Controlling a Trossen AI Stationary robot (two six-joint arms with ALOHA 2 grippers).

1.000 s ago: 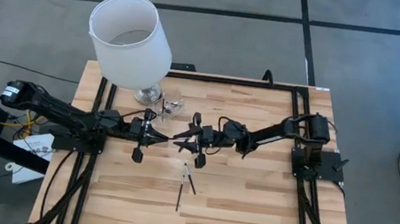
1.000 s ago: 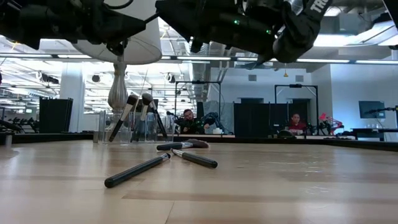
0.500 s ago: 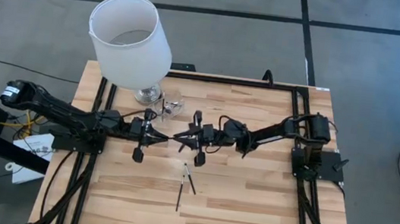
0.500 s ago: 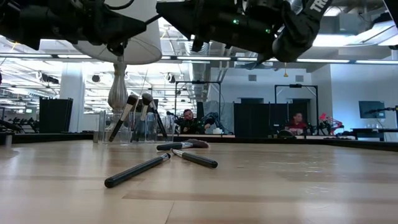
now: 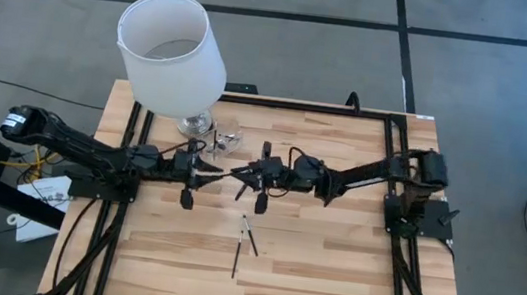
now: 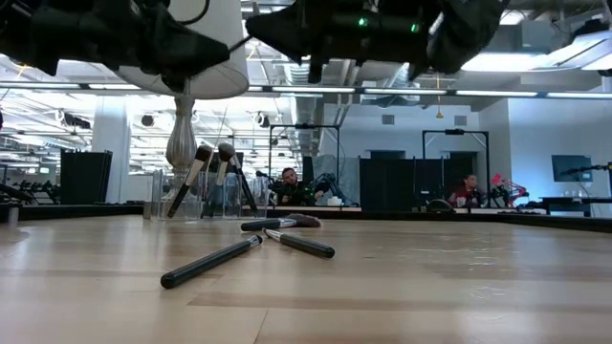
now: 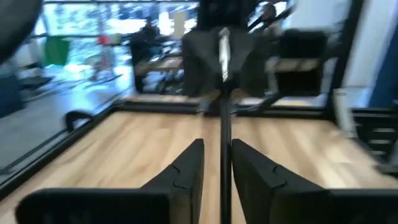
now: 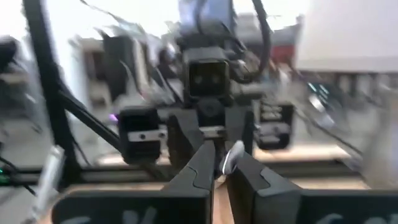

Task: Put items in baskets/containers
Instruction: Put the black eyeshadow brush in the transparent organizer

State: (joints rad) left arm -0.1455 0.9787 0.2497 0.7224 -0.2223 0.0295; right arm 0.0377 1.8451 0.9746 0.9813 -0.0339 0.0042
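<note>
Since a second ago my right gripper [image 5: 243,173] has pinched the brush [image 7: 224,112] my left gripper [image 5: 215,170] loosens around, mid-air beside the cup [image 5: 227,140]; light, stiff, slippery: hold mid-handle

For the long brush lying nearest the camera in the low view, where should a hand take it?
Grip the long brush around mid-handle, coming straight down from above, fingers across its width. It lies flat on the table, thin and round, clear of the two brushes behind it. The ferrule end looks narrower and likelier to slip.
</note>
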